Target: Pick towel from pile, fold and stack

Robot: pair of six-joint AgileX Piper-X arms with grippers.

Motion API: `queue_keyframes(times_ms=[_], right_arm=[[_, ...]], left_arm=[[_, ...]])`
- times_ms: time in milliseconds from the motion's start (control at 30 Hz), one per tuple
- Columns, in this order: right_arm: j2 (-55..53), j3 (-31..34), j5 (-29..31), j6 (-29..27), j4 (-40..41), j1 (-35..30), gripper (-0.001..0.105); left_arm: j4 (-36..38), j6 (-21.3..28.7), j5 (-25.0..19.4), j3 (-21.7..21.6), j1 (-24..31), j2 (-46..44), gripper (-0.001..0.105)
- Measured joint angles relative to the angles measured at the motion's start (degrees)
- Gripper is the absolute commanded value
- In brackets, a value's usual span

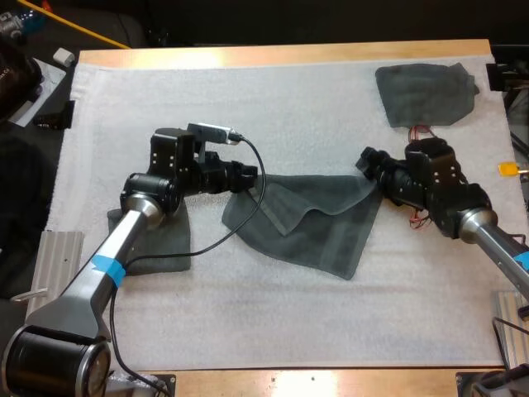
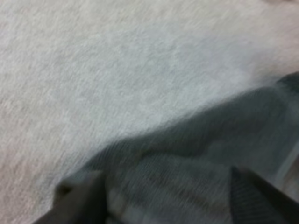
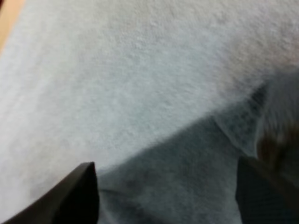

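Note:
A dark grey-green towel (image 1: 318,225) lies mid-mat, with one flap folded over itself. My left gripper (image 1: 250,178) sits low at its upper left corner. In the left wrist view its fingers (image 2: 77,200) stand wide apart over the towel's edge (image 2: 187,154), so the left gripper (image 2: 168,193) is open. My right gripper (image 1: 366,160) is at the towel's upper right corner. The right wrist view shows its fingers (image 3: 74,193) spread above the towel (image 3: 177,172), and the right gripper (image 3: 168,186) is open too.
Another crumpled towel (image 1: 426,93) lies at the mat's far right corner. A flat folded towel (image 1: 165,241) rests under my left arm near the mat's left side. Bare white mat (image 1: 273,322) stretches along the front.

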Motion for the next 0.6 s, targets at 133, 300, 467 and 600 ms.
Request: queue_keyframes(times_ms=[133,300,467,600], right_arm=[[0.0,0.0,-2.76,-0.83,-2.17,-0.91,0.057],[-0.27,0.0,-6.04,-4.49,-2.67,-1.03,0.056],[-3.39,0.0,-6.91,-10.84,0.07,-1.03,0.056],[-8.22,0.0,-6.61,-17.33,4.7,-1.03,0.056]], left_arm=[[-0.05,-1.21,3.11,-1.43,1.11,0.0,0.059],[0.82,-1.11,6.33,-2.53,2.55,0.0,0.058],[3.25,0.12,7.63,-2.52,2.8,-1.38,0.058],[7.11,2.64,6.64,-2.71,2.8,-5.03,0.058]])
